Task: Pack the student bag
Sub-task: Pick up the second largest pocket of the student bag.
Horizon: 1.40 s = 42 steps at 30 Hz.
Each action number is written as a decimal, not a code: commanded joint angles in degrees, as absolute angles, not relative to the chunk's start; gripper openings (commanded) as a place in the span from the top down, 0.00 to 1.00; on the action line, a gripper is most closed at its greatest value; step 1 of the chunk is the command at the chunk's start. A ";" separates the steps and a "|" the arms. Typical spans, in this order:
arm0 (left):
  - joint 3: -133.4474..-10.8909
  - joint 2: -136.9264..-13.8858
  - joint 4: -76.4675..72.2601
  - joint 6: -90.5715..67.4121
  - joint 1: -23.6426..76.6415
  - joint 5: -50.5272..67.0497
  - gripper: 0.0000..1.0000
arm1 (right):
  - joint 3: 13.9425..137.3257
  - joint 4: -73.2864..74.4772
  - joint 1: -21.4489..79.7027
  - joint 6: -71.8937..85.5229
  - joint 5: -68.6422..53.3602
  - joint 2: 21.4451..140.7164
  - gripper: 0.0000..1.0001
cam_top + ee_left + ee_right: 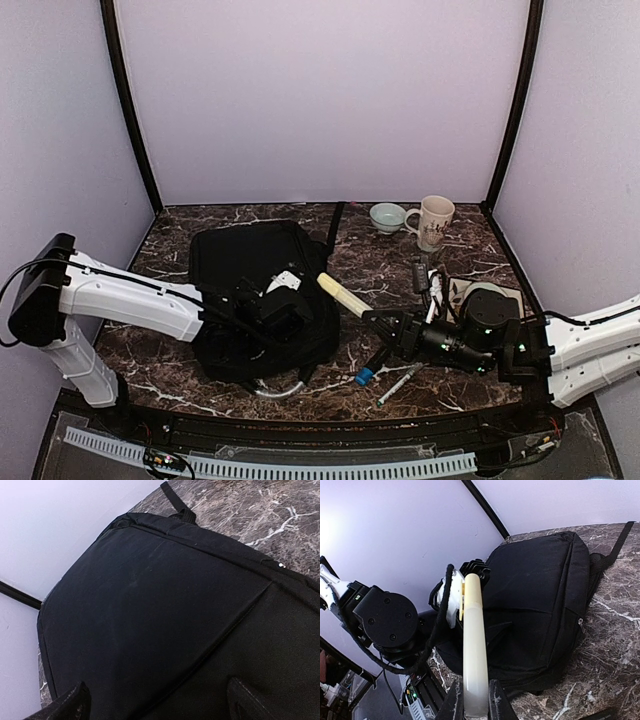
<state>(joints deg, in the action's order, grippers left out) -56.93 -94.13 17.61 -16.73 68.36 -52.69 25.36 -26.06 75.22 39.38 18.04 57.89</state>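
Colours on the bench, one moment
Student bag [262,290] plain matte black, zip pull [580,622] silver; table [380,262] dark brown marble pattern with white veining; tube [343,294] pale cream, unmarked; mug [434,221] cream with a dark printed motif; bowl [387,216] pale blue-green; pen [366,376] cap bright blue; arms [130,298] white shells, black joints; walls [320,100] pale lilac; corner posts [128,110] black

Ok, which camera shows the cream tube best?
The right wrist view: the cream tube runs up the middle, clamped in the right gripper, with the student bag behind it. The top view shows it small and slanted at the bag's right edge. The left wrist view does not show it.
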 commanded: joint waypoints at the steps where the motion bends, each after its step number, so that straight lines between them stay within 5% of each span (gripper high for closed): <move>1: -52.51 -89.40 26.77 -15.60 66.96 -53.62 0.05 | 24.81 -27.51 75.15 39.56 18.42 56.77 1.00; 9: -48.80 -77.29 21.53 -10.63 66.90 -47.72 0.07 | 25.15 -28.16 75.20 39.39 18.08 57.82 1.00; 22: -56.45 -92.76 31.70 -14.83 62.79 -53.15 0.07 | 25.35 -28.31 75.15 39.44 17.23 58.38 1.00; 42: -58.04 -91.68 28.26 -9.21 61.83 -58.04 0.13 | 25.32 -27.88 75.15 39.11 17.42 58.10 1.00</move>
